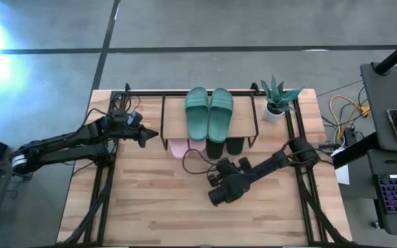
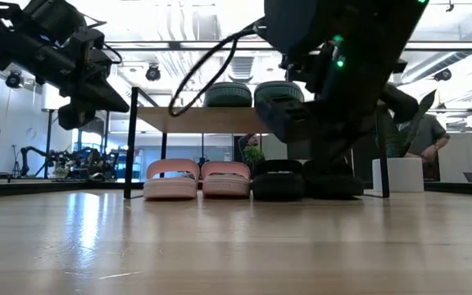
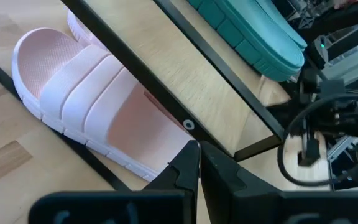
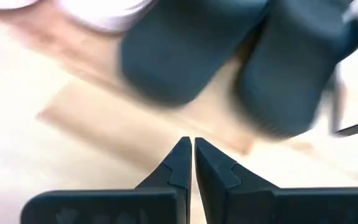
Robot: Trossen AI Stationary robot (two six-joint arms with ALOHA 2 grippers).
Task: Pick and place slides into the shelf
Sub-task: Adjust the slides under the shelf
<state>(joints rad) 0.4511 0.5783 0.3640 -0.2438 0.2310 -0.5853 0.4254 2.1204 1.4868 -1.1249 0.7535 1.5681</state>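
Note:
The shelf [image 1: 174, 110] stands at the far middle of the table. The dark green slides [image 1: 209, 114] lie side by side on its wooden top board. Under it the pink slides [image 2: 197, 180] and the black slides [image 2: 301, 180] rest on the table with their soles down. My left gripper [image 1: 156, 134] hovers shut just left of the shelf, above the table; its wrist view shows a pink slide [image 3: 89, 112] beyond the shut fingertips [image 3: 199, 155]. My right gripper [image 1: 214, 178] is shut, in front of the black slides [image 4: 241, 56], touching nothing.
A small potted plant [image 1: 278, 100] in a white pot stands at the shelf's right end. A dark cable [image 1: 195, 165] loops over the table near my right gripper. The near half of the table [image 1: 185, 213] is bare wood. A person [image 2: 428, 135] stands beyond the table.

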